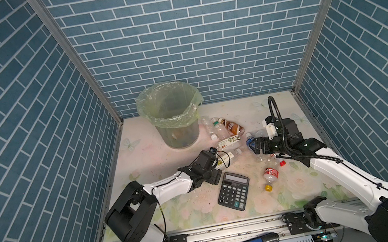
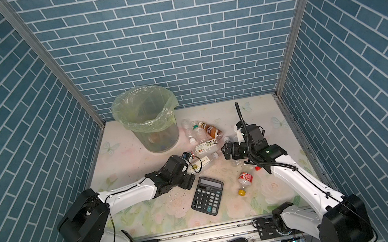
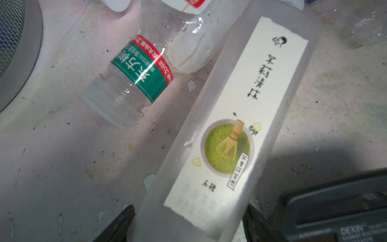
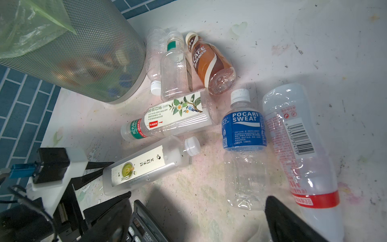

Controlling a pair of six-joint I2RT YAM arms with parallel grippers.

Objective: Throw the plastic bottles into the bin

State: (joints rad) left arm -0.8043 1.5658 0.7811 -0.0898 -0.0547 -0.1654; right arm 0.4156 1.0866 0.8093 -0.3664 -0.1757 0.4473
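The left gripper (image 4: 119, 178) straddled the base of the frosted matcha-label bottle (image 4: 146, 165), one finger on each side, though whether it pinched could not be told. The bottle lay on its side on the desk (image 4: 293, 42), its long axis continuing the gripper's line and its cap pointing toward the wide-open right gripper (image 1: 255, 146). The bin (image 1: 180, 140) stood farther back.

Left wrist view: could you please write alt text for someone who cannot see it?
A frosted matcha-label bottle lies between the jaws of the left gripper on the table. Beside it lie a clear green-and-red-labelled bottle and a black calculator.
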